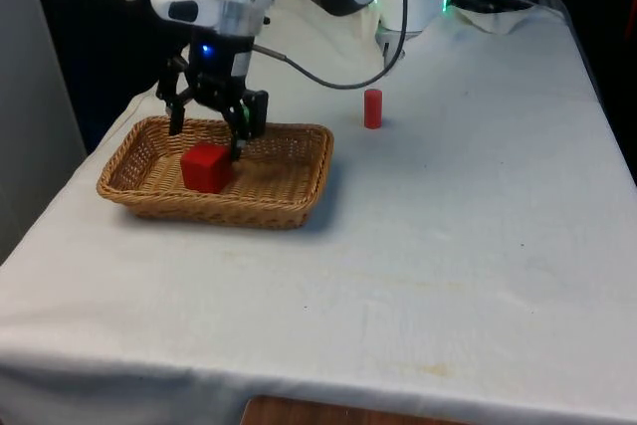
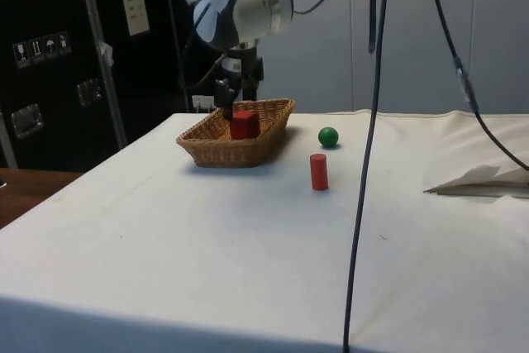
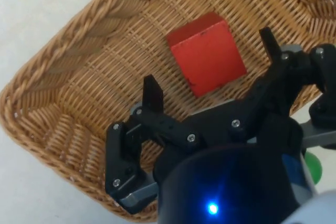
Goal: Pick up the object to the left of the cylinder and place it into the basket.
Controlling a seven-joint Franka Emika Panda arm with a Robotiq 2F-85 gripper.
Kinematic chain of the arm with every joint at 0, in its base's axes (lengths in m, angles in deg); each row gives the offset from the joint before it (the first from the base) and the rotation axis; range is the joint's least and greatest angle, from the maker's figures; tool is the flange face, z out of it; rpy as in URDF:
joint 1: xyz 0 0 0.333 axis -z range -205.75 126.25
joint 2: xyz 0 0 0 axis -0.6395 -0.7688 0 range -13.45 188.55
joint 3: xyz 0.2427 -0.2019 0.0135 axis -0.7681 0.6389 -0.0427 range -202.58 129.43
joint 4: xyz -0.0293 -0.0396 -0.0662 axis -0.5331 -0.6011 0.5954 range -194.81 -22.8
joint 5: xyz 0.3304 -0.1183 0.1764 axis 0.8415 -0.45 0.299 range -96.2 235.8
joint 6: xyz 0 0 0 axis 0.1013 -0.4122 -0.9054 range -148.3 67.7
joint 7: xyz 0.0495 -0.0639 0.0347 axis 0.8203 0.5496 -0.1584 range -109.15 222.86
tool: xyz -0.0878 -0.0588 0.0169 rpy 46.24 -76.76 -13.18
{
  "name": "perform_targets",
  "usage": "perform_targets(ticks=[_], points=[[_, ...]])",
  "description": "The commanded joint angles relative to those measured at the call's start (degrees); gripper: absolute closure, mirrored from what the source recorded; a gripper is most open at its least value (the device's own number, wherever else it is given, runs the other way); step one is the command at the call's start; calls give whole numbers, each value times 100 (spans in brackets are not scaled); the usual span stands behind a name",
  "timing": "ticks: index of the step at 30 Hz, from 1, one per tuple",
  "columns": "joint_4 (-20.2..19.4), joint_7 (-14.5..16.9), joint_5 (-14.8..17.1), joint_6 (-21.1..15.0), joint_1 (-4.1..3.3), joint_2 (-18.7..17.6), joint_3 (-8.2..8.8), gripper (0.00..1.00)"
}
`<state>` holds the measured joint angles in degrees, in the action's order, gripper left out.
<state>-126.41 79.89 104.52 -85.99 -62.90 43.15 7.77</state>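
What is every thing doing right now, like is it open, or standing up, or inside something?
gripper: open, above the basket, holding nothing.
red cube: lying inside the basket, free of the fingers.
basket: upright on the table, holding the cube.
red cylinder: standing upright on the cloth.
green ball: resting on the cloth beside the basket.
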Motion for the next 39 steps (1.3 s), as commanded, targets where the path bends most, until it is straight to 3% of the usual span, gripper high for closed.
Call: perform_targets(ticks=[1, 2, 3, 5, 10, 11, 12, 18, 19, 20, 26, 27, 28, 34, 35, 36, 39], points=[[-40, 11, -23, 46, -40, 103, 52, 0], [-40, 0, -40, 74, -92, 160, 109, 0], [-6, 0, -6, 34, -29, 63, 40, 0], [-46, -11, -52, 97, -132, 212, 166, 0], [-74, -46, -97, 126, -252, 338, 298, 0], [-46, 0, -34, 86, -189, 309, 223, 0], [-80, -52, -109, 132, -298, 390, 350, 0], [-80, -97, -178, 178, -464, 561, 539, 0], [-46, -23, -92, 120, -372, 521, 424, 0], [-80, -103, -189, 178, -476, 579, 556, 0], [-86, -97, -206, 206, -590, 733, 665, 0], [-46, -40, -143, 172, -527, 728, 590, 0], [-86, -92, -201, 212, -602, 751, 670, 0], [-120, -80, -195, 246, -665, 865, 716, 0], [-63, -40, -143, 206, -596, 825, 647, 0], [-126, -80, -195, 246, -682, 882, 722, 0], [-149, -92, -201, 246, -716, 934, 733, 0]])
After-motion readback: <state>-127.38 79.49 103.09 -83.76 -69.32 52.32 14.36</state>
